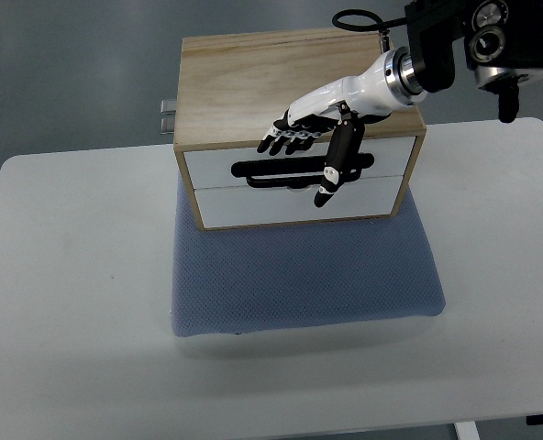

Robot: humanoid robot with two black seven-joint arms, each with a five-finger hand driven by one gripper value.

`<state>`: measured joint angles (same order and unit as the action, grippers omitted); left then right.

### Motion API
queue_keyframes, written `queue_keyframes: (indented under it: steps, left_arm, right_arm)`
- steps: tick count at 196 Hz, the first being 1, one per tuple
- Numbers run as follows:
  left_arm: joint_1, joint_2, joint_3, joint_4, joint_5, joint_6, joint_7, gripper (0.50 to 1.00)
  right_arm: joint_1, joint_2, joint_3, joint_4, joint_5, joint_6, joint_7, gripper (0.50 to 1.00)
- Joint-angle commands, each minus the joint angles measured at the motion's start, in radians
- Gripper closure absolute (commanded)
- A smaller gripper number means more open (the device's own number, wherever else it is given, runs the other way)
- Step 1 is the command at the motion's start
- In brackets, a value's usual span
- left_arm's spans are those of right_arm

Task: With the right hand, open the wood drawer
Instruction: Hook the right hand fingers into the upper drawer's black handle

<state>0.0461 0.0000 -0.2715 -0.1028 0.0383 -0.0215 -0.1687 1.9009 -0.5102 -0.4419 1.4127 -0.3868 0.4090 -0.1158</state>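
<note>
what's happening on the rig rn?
The right hand reaches in from the upper right over the front edge of the wooden drawer box, which sits on a blue pad on the white table. Its fingers lie spread along the top edge and the thumb hangs across the black handle of the upper drawer. Both drawers look closed; nothing is gripped yet. The left arm isn't visible.

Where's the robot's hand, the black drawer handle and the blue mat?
right hand (pixel 319 115), top view, white back of the hand
drawer handle (pixel 267 170), top view, left part of the black bar
blue mat (pixel 299 275), top view, bare middle
</note>
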Motion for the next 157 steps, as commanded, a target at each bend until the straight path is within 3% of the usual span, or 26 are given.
queue_keyframes:
  steps: [1, 157]
  left_arm:
    - [0.000, 0.000, 0.000, 0.000, 0.000, 0.000, 0.000, 0.500]
    - [0.000, 0.000, 0.000, 0.000, 0.000, 0.000, 0.000, 0.500]
  right_arm:
    - [-0.022, 0.001, -0.001, 0.000, -0.001, -0.019, -0.002, 0.556]
    - [-0.028, 0.006, -0.066, 0.002, -0.001, -0.055, -0.021, 0.556]
